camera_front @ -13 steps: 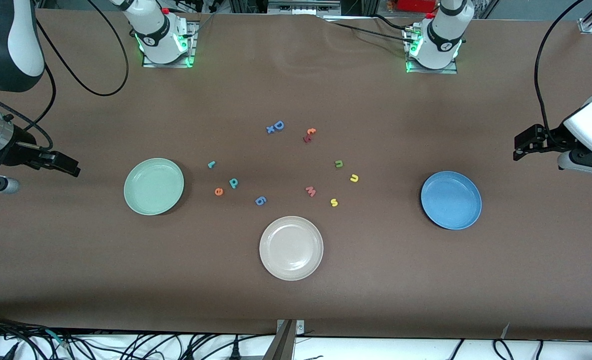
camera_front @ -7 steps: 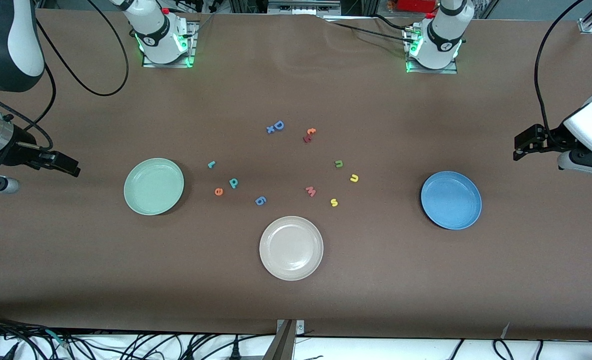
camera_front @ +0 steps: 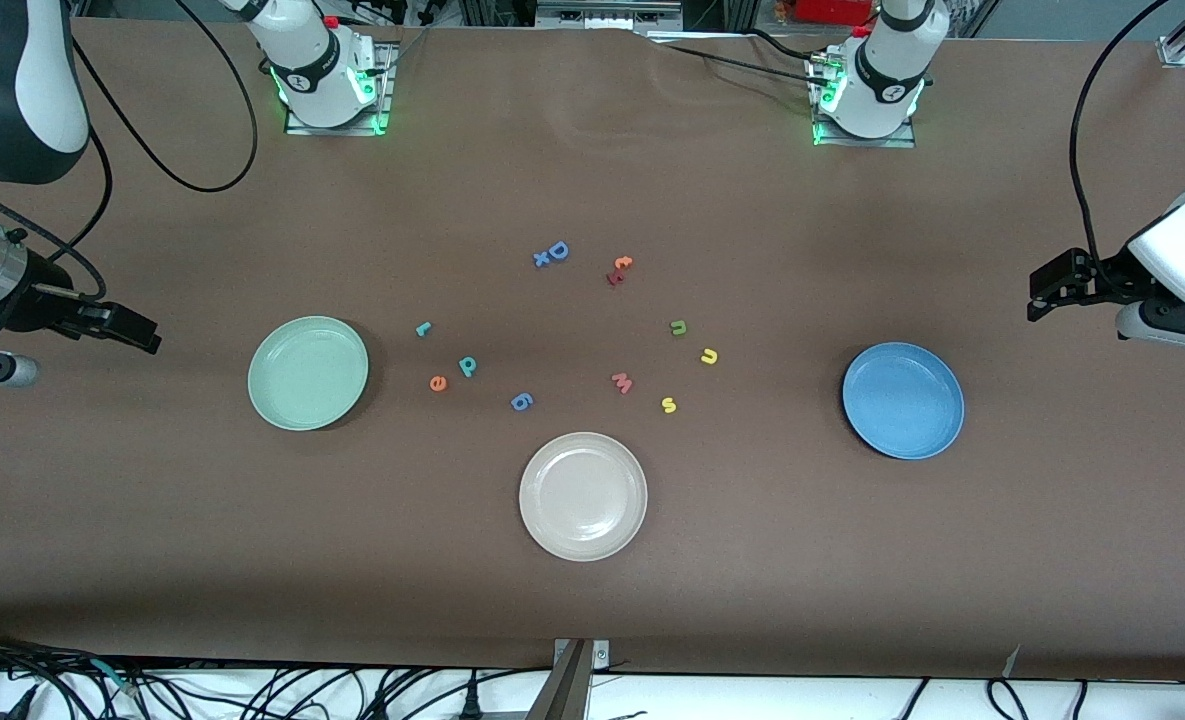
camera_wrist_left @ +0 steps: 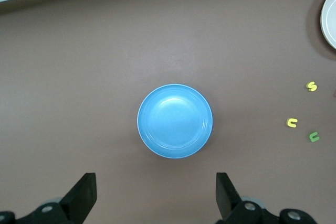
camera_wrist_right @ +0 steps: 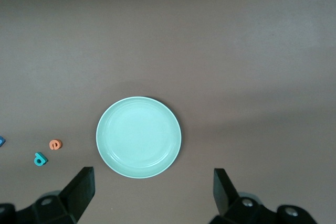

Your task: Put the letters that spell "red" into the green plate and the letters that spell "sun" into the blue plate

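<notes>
The green plate (camera_front: pixel 307 372) (camera_wrist_right: pixel 139 137) lies toward the right arm's end, empty. Beside it on the table are the teal "r" (camera_front: pixel 423 328), orange "e" (camera_front: pixel 438 382) (camera_wrist_right: pixel 55 144) and teal "d" (camera_front: pixel 467 365) (camera_wrist_right: pixel 40 158). The blue plate (camera_front: pixel 902 400) (camera_wrist_left: pixel 175 120) lies toward the left arm's end, also empty. The green "n" (camera_front: pixel 679 327) (camera_wrist_left: pixel 314 137), yellow "u" (camera_front: pixel 709 356) (camera_wrist_left: pixel 292 123) and yellow "s" (camera_front: pixel 668 404) (camera_wrist_left: pixel 312 86) sit between it and the table's middle. My right gripper (camera_front: pixel 140 335) (camera_wrist_right: pixel 152 192) hangs open beside the green plate. My left gripper (camera_front: pixel 1044 295) (camera_wrist_left: pixel 156 198) hangs open beside the blue plate. Both hold nothing.
A beige-white plate (camera_front: pixel 582 495) lies nearest the front camera at mid-table. Other loose pieces lie around: a blue "6" (camera_front: pixel 521 401), a pink "m" (camera_front: pixel 622 382), a blue "D" with an "x" (camera_front: pixel 553 252), and an orange and red pair (camera_front: pixel 619 270).
</notes>
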Controlling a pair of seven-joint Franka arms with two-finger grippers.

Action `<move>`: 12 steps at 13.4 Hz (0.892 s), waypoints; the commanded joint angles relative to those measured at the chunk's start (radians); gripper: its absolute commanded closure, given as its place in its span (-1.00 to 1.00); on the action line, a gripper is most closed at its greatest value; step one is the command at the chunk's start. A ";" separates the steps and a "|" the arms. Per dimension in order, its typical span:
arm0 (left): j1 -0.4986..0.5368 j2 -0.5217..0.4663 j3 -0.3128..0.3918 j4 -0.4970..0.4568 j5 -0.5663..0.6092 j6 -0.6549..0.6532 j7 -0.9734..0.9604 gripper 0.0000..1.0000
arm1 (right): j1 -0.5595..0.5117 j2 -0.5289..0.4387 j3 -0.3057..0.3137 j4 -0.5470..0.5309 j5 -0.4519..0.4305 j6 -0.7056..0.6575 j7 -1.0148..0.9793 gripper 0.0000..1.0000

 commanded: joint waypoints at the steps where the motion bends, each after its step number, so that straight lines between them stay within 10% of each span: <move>1: 0.001 -0.001 -0.001 0.007 0.021 -0.013 0.016 -1.00 | 0.006 -0.016 -0.011 -0.015 0.022 -0.003 -0.014 -0.99; 12: 0.001 -0.001 -0.001 0.007 0.021 -0.013 0.016 -1.00 | 0.009 -0.015 -0.005 -0.018 0.022 -0.029 0.003 -0.99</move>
